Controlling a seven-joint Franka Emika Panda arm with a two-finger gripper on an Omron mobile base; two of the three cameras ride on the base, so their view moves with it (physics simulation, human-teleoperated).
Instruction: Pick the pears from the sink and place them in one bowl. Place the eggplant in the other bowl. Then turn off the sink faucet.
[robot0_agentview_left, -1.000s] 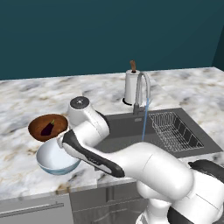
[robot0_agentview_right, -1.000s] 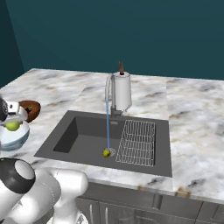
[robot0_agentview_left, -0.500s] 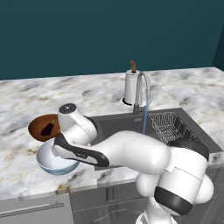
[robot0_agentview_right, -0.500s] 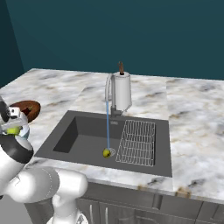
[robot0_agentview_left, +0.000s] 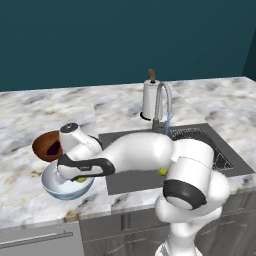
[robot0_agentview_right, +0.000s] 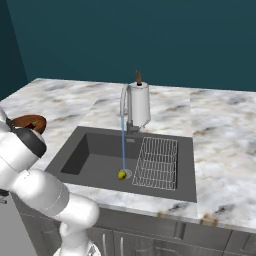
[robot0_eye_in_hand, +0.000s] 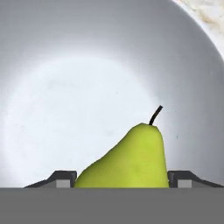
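Note:
My gripper (robot0_eye_in_hand: 122, 179) is low inside the white and blue bowl (robot0_eye_in_hand: 87, 78), shut on a yellow-green pear (robot0_eye_in_hand: 131, 159) whose stem points up the view. From the left base view the gripper (robot0_agentview_left: 78, 176) reaches down into that bowl (robot0_agentview_left: 61, 187) at the counter's front left. Just behind it sits the brown wooden bowl (robot0_agentview_left: 44, 145) with the dark eggplant (robot0_agentview_left: 54, 148) in it. The second pear (robot0_agentview_right: 121, 174) lies by the drain of the sink (robot0_agentview_right: 95, 160). Water runs from the faucet (robot0_agentview_right: 124, 100).
A white paper-towel roll (robot0_agentview_right: 140, 102) with a brown top stands behind the faucet. The wire rack (robot0_agentview_right: 157, 162) fills the sink's right side. My arm arches over the sink's left edge in the left base view. Marble counter (robot0_agentview_right: 220, 130) extends to the right.
The hand has swung left and dropped lower into the white and blue bowl, carrying the pear with it. The second pear and the running water are unchanged.

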